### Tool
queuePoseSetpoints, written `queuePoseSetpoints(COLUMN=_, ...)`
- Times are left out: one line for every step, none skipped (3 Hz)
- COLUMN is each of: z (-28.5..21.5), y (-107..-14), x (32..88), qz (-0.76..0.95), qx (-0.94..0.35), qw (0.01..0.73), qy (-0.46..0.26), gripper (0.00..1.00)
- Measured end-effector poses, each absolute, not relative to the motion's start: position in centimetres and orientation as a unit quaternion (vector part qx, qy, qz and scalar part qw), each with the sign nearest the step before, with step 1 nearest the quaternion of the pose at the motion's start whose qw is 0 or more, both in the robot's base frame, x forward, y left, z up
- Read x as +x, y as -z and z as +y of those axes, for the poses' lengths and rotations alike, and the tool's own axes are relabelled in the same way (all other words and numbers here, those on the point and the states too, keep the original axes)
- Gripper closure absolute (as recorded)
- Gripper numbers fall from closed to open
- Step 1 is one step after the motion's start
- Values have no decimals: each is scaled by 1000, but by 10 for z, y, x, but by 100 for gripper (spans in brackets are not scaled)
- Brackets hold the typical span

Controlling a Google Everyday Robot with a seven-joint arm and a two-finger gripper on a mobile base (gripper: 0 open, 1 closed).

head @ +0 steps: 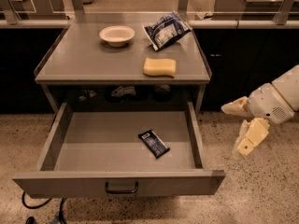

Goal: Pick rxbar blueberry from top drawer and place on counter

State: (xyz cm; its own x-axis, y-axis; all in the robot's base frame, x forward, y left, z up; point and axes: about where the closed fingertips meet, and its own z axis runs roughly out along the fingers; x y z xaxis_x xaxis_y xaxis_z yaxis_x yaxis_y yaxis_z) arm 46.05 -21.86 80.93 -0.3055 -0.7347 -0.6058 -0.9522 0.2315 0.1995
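The rxbar blueberry [154, 143], a small flat dark navy bar with a white label patch, lies on the floor of the open top drawer [88, 146], right of its middle. The grey counter [93, 62] stands above the drawer. My gripper [233, 127] hangs in the air to the right of the drawer, beyond its right wall, well apart from the bar. Its two cream fingers are spread apart and hold nothing.
On the counter stand a white bowl [117, 34], a yellow sponge [160, 66] and a crinkled blue-and-white bag [166, 30]. The drawer's front panel has a dark loop handle [121, 188]. Speckled floor lies around; a dark cable [35, 204] runs at the lower left.
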Motion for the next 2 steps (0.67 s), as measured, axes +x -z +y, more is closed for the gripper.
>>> queuePoseSetpoints(z=-179, y=-790, x=476, qz=757, qx=-579, qw=173, qy=-250, gripper=0)
queuePoseSetpoints(z=-157, y=-765, x=482, qz=794, qx=-560, qw=158, qy=-179, gripper=0)
